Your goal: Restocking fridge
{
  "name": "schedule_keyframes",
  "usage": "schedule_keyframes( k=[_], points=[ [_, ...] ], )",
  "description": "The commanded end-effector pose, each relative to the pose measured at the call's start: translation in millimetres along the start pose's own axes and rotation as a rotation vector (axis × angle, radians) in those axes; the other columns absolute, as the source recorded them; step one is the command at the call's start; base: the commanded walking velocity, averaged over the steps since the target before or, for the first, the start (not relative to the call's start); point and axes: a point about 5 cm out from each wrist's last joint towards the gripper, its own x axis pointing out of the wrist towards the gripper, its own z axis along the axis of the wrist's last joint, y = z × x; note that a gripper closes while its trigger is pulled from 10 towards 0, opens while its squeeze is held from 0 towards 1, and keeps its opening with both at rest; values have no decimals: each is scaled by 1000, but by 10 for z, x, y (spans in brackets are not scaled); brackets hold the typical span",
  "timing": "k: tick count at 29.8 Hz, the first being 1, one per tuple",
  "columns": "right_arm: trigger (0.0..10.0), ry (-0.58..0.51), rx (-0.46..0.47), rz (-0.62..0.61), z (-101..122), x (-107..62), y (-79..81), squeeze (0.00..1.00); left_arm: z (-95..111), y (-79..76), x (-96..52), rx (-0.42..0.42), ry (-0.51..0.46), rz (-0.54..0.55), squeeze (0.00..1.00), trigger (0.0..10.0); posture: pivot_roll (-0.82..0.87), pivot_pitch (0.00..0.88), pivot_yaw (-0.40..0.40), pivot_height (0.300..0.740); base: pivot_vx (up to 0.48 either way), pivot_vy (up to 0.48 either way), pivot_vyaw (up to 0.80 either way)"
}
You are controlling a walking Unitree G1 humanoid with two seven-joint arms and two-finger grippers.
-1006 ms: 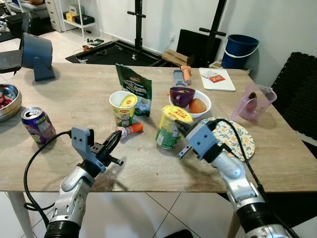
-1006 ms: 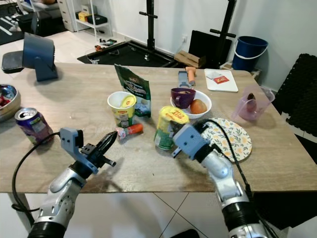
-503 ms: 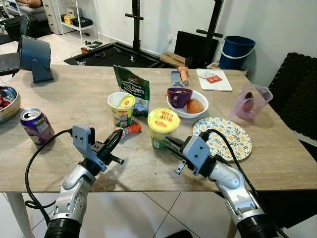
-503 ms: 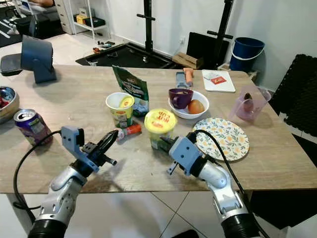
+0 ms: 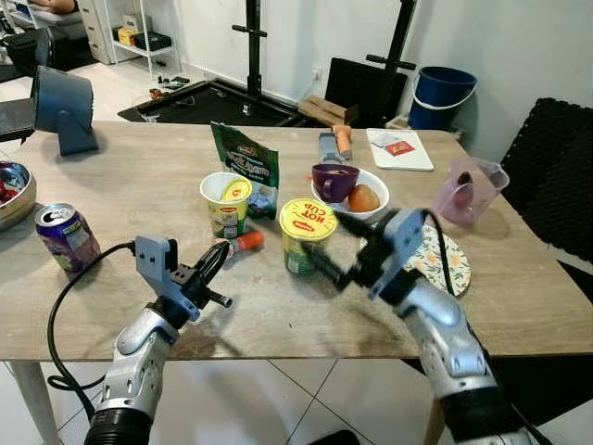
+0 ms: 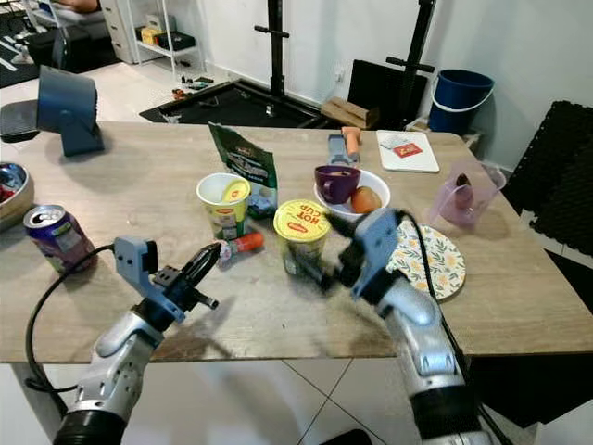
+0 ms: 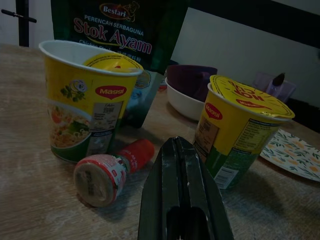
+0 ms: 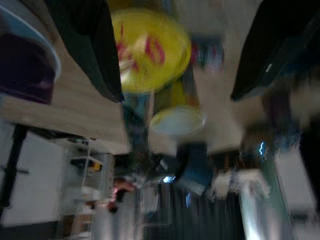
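Purple soda can stands at the left edge of the wooden table. The left gripper, fingers pressed together, hovers lower left. At centre stands the yellow lidded noodle cup; just right, the right gripper is spread wide, empty.

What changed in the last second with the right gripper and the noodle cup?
The right gripper let go of the yellow-lidded Hot Cup noodle cup, set upright again, and rose open beside it. The left gripper, open noodle cup and small red bottle stayed put.
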Motion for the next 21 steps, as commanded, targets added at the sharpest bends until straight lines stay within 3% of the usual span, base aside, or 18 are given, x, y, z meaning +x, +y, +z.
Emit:
schedule_keyframes(
  k=[1,3,5,9,21],
  points=[
    [10000,9,83,-23,-15,-14,-17,0,-35,-29,16,5,11,-11,0,10000,71,46,-32,740,0,0,0],
    [10000,66,156,-99,-76,88,-50,0,-39,-35,16,4,9,-10,0,10000,74,43,-34,740,0,0,0],
    [10000,109,166,-126,-120,127,-58,0,-41,-37,17,3,9,-10,0,10000,74,43,-34,740,0,0,0],
    [10000,313,231,-188,-269,223,-61,0,-54,-65,28,1,8,-14,0,10000,81,42,-37,740,0,0,0],
    [10000,257,332,-308,16,355,-245,0,-94,-117,43,-14,4,-19,0,10000,81,42,-40,740,0,0,0]
  ],
)
